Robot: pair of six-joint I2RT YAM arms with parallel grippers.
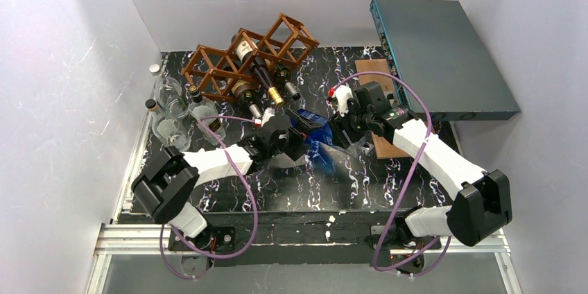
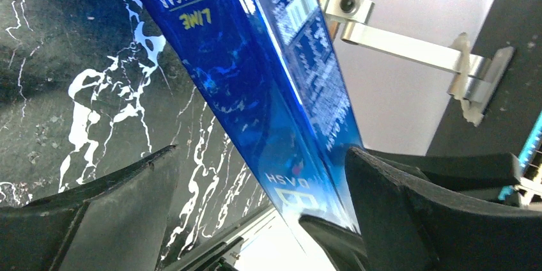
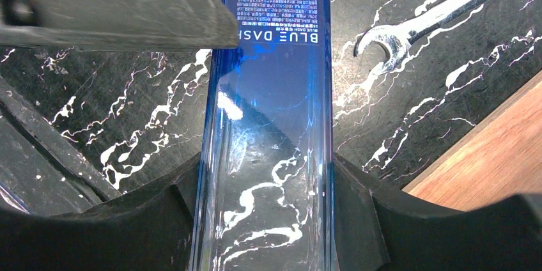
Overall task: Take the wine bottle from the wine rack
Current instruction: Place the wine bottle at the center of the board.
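**Bottle off the rack, right pincer carrying it**

The blue bottle [image 1: 315, 131], labelled Blue Dash, is out in the middle of the table [image 1: 333, 190]. It is just in front of the wine rack [image 1: 208, 65], which stands at the back left with other bottles [image 1: 253, 65] lying in its cells. Both arms meet at the bottle.

The right pincer [image 3: 268, 175] is clamped on it, one finger pressed to each side of the clear lower body. The left pincer [image 2: 262, 153] stands wide apart and straddles the bottle. There is an open gap on one side, while the glass runs close against the other finger, so it carries no weight. I cannot tell whether any part of the bottle touches the table.

By my reading the removal itself is done. What is left is to get the left arm clear and set the bottle down.

- **Left arm:** back it out along the line of its own fingers. Moving sideways would let the near finger nudge the glass and twist it in the right grip.
- **Right grip:** smooth glass held by a two-finger hold at one spot will probably want to pivot, so hold it firm and move slowly.
- **Where to lower it:** onto bare table, short of the wrench [image 3: 409, 34] and the wooden board [image 3: 492, 149] beside it.
- **Release:** let go only once the bottle lies flat, since a square body may tip over.
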